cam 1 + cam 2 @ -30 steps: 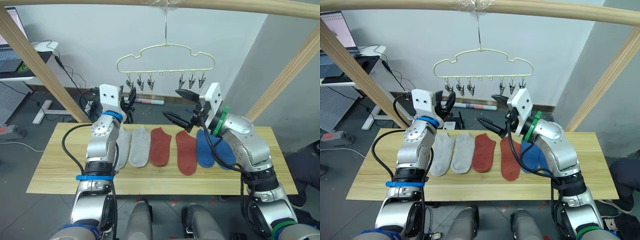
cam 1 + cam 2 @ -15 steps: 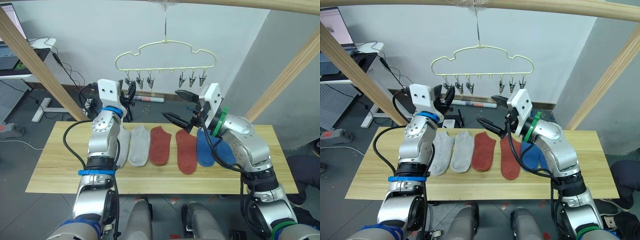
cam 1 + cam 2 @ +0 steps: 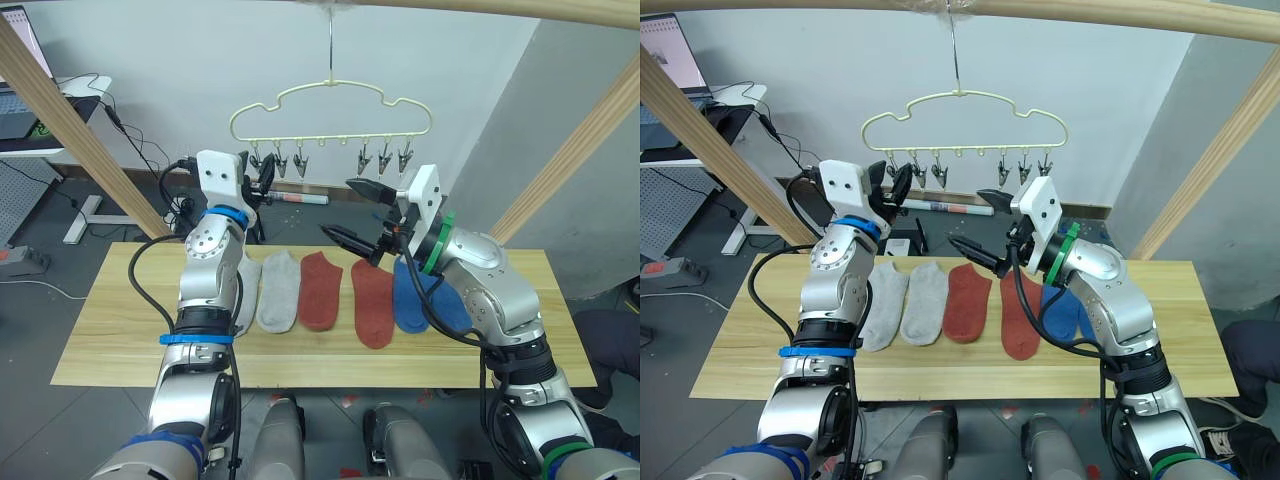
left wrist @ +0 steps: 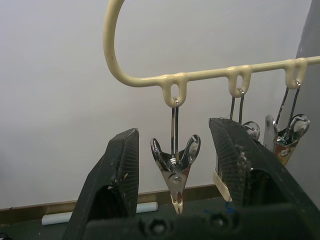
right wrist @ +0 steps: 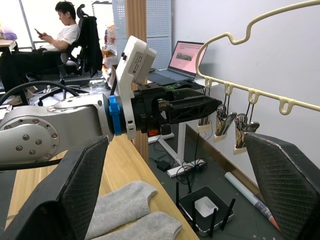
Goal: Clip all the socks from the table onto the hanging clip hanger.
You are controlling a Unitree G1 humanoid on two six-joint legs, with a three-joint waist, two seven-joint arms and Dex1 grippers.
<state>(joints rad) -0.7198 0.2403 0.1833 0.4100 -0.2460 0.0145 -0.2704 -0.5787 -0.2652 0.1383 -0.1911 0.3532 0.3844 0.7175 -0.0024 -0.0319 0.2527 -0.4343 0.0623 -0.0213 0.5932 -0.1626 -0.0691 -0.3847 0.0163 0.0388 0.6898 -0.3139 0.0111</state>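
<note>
Left eye view: the hanger (image 3: 330, 112) hangs at upper centre, its clips (image 3: 331, 160) bare. Six socks (image 3: 322, 290) lie in a row on the table (image 3: 100, 330) at mid-frame. The left gripper (image 4: 174, 172), fingers apart, brackets the leftmost clip. The right gripper (image 3: 356, 211), fingers wide apart, hovers empty right of centre.

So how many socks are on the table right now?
6, in one row: two grey socks on the robot's left, two red socks in the middle, two blue socks on its right.
</note>
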